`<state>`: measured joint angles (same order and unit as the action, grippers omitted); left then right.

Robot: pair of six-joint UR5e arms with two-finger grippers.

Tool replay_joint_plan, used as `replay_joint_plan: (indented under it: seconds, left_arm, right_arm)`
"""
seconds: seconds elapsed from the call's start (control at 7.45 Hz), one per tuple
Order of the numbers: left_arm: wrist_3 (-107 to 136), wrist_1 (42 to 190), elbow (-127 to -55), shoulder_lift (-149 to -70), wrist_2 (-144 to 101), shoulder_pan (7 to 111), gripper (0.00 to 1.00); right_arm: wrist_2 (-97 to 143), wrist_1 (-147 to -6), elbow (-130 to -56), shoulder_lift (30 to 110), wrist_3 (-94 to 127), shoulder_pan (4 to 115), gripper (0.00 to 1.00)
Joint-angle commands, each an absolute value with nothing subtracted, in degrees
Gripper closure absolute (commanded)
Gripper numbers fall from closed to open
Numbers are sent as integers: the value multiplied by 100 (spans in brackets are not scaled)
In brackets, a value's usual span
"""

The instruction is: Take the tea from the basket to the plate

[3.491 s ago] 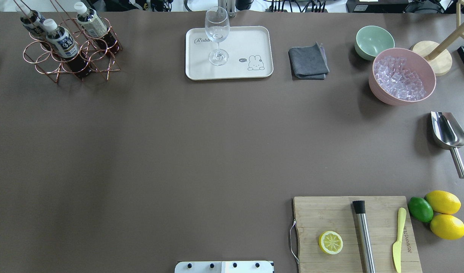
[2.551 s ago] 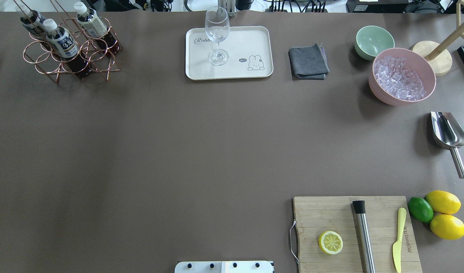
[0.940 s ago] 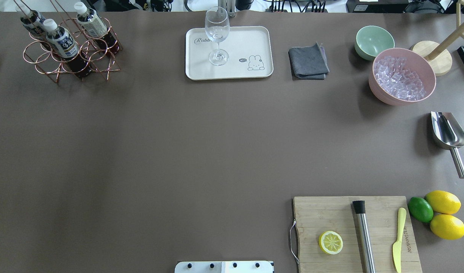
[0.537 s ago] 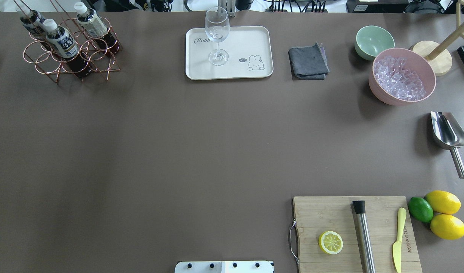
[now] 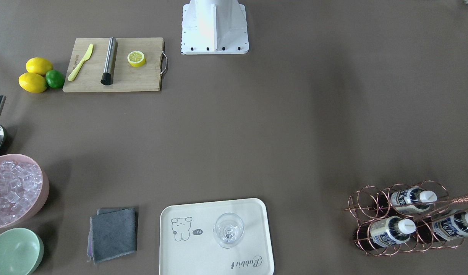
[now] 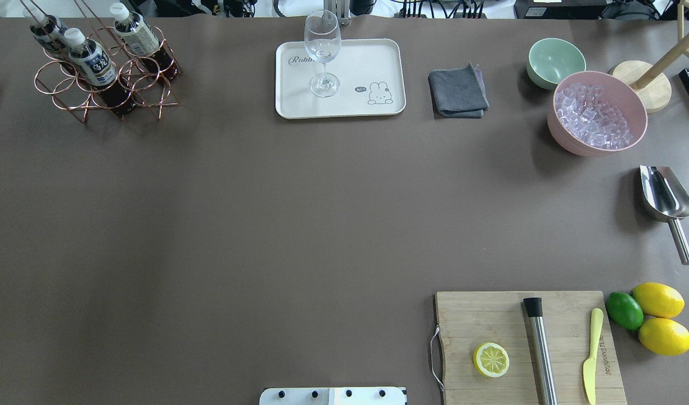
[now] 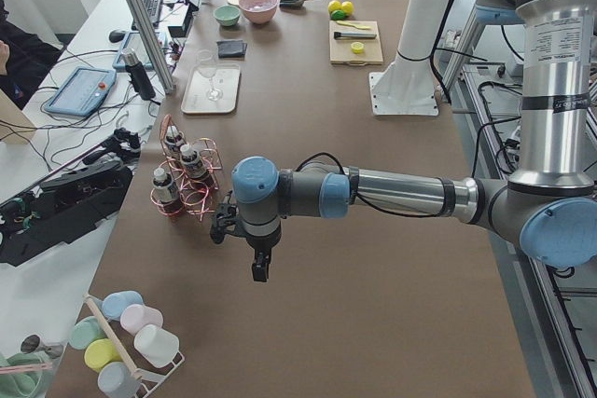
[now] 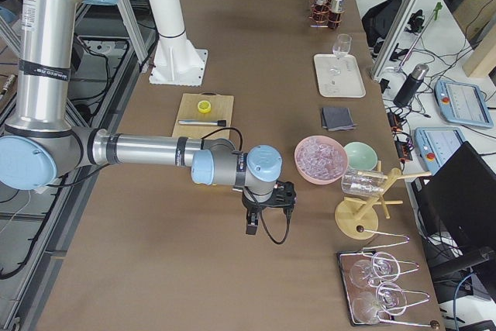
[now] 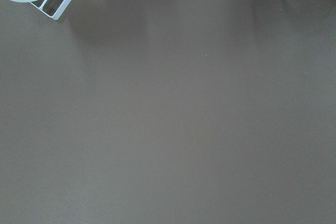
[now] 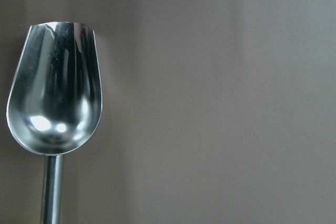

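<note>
The tea (image 6: 94, 62) stands in the basket (image 6: 63, 93) at the bench's (image 6: 265, 225) eleven o'clock seen overhead, so the left end effector (image 7: 260, 272), its opening impossible to tell, should descend on it from straight above.

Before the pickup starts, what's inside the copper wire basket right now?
Three capped tea bottles stand in the basket, one per ring cell; the other three cells look empty. Its wires partly cover their bases.

Three tea bottles (image 5: 394, 233) in copper basket (image 5: 365, 198), glass (image 5: 229, 230) on cream plate (image 5: 203, 254)
</note>
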<state>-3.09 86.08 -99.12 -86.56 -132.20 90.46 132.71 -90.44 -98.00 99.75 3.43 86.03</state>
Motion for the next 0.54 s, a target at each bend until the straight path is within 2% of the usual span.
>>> replay_joint_plan:
  seconds: [0.0, 0.4]
  left_arm:
    - [-299, 8605, -9853, -8684, -13193, 9044, 2]
    - [-299, 8604, -9853, -8639, -13158, 9088, 2]
  right_arm:
    - [13263, -9044, -9791, 9984, 343, 8604, 0]
    - [13263, -9044, -9791, 9976, 343, 8604, 0]
